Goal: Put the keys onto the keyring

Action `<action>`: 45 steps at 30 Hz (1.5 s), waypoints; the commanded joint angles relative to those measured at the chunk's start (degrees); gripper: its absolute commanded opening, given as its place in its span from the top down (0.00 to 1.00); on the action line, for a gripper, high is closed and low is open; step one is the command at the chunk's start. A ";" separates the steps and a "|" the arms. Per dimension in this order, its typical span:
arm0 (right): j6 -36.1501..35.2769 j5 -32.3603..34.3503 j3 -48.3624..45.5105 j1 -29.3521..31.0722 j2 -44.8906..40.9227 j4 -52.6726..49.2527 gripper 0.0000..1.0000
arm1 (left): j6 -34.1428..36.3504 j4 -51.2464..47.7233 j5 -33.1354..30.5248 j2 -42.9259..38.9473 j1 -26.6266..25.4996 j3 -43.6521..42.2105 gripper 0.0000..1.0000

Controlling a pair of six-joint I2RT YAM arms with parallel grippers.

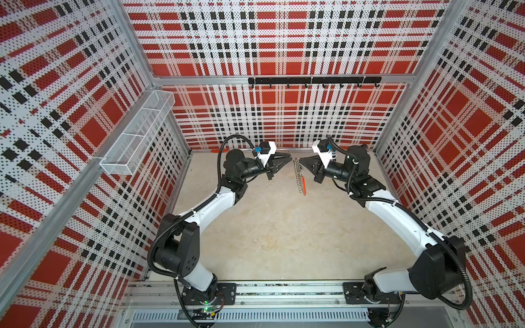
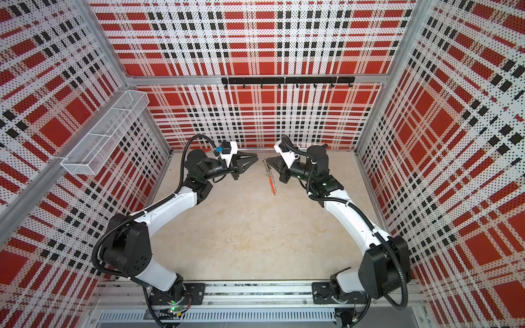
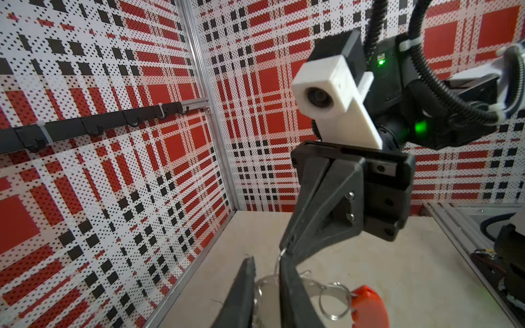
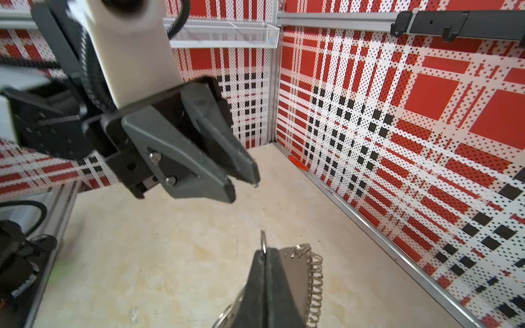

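Right tool (image 1: 301, 162), jaws closed on the upper rim of the keyring (image 1: 299, 179), which hangs edge-on at upper centre in both top views. Left tool (image 1: 286, 160), jaws slightly parted and holding nothing, just left of it.

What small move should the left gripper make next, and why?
Probably close the left gripper on the keyring: its jaws stand open and seemingly empty, and the right gripper holds the keyring hanging.
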 commanded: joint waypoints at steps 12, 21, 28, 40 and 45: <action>-7.82 1.48 2.20 1.12 -2.51 -3.83 1.00 | 14.43 -24.09 -1.72 2.19 -1.62 8.65 0.73; -7.75 0.47 2.20 1.45 -2.29 -3.73 1.00 | 15.22 -26.86 -1.23 3.06 -1.58 10.19 0.73; -7.92 0.20 2.23 1.58 -2.39 -3.80 1.00 | 15.21 -27.47 -0.78 3.73 -1.57 10.66 0.72; -7.75 -1.12 2.89 2.22 -1.74 -3.94 1.00 | 16.35 -31.07 1.43 5.18 -1.59 13.11 0.76; -7.75 -1.04 3.60 2.76 -0.89 -4.53 1.00 | 17.01 -31.76 2.72 5.09 -1.46 13.32 0.97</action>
